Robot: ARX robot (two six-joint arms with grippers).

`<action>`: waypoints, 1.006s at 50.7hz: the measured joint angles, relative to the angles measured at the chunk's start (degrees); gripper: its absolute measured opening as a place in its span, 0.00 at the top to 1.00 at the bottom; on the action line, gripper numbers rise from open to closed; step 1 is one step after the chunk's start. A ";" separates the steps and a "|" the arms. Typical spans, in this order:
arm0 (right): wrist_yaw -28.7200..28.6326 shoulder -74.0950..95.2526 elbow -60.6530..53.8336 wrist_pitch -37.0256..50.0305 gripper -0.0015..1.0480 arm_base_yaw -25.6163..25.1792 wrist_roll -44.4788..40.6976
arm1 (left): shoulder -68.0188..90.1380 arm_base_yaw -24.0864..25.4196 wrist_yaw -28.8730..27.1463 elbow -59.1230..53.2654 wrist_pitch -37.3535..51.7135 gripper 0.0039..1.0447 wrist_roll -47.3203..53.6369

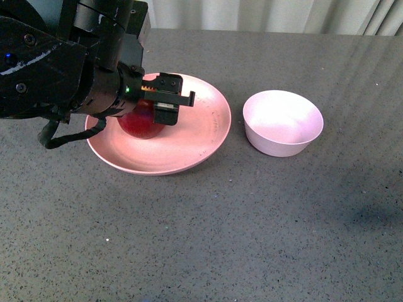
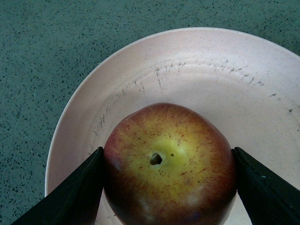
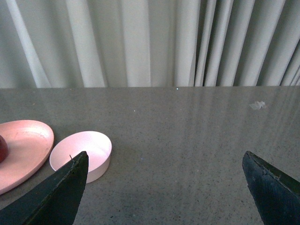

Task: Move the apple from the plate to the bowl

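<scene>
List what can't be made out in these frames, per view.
- Round dark red apple: underside cut off by the frame edge in the left wrist view; top covered by the left gripper in the front view.
- Wide salmon-pink plate: far-left rim hidden by the left arm, front view.
- Small pale pink bowl: part of its rim hidden by a finger of the right gripper, right wrist view.
- Right arm: outside the front view.
</scene>
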 joint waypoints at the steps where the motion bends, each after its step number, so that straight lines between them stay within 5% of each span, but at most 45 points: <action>1: 0.00 0.00 0.00 0.00 0.09 0.00 0.00 | -0.50 -0.35 -0.04 -0.37 0.22 0.33 0.00; 23: 0.00 0.00 0.00 0.00 0.09 0.00 -0.02 | -3.91 -14.16 2.34 8.46 -4.13 0.33 -1.51; 51: 0.02 0.00 0.00 0.00 0.09 0.00 0.00 | 6.97 -19.93 4.28 21.90 -9.90 0.33 -3.23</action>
